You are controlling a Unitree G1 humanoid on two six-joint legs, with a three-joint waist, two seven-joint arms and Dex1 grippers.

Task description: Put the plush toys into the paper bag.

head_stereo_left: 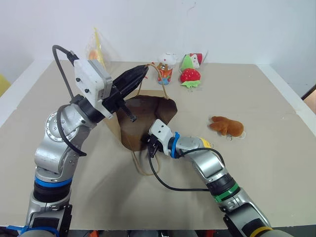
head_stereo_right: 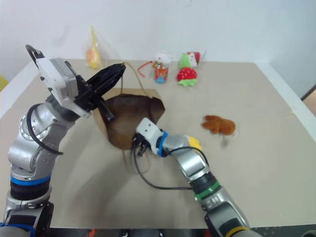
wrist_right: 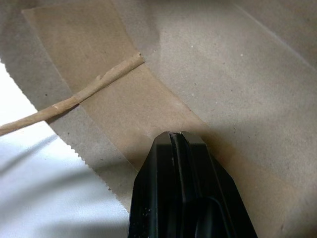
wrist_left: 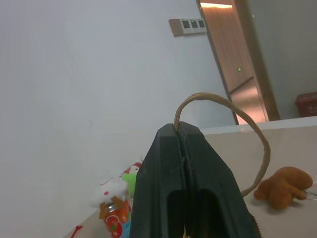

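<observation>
The brown paper bag stands open at the middle of the table. My left gripper is shut on its far loop handle and holds that handle up above the bag's mouth. My right gripper is shut on nothing at the near rim of the bag, with its fingertips over the inner paper just below the serrated edge. The brown furry plush toy lies on the table to the right of the bag, apart from both grippers. A bit of yellow shows at my right forearm; I cannot tell what it is.
At the back of the table stand a red strawberry plush, a green and red toy and a small figure on an orange can. A toy in clear wrap is at the back left. The bag's near handle lies on the table.
</observation>
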